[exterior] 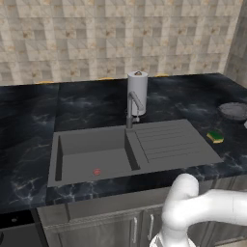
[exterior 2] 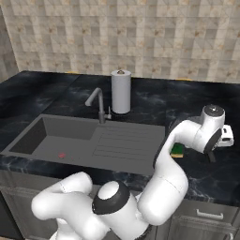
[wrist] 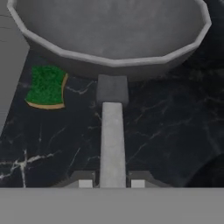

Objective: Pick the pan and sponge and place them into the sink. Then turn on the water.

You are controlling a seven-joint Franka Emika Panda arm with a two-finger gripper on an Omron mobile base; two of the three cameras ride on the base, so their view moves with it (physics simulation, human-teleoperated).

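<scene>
The black marbled bench spans the middle of both base views, with the grey sink set into it at centre-left, its ribbed drainboard to the right and a faucet behind. A pale upright cylinder stands just behind the faucet. The pan fills the top of the hand view; in the left base view it sits at the right edge on the bench. Its handle runs down the frame to the end effector, whose fingers are open on either side of it. The sponge, green face up, lies left of the handle.
</scene>
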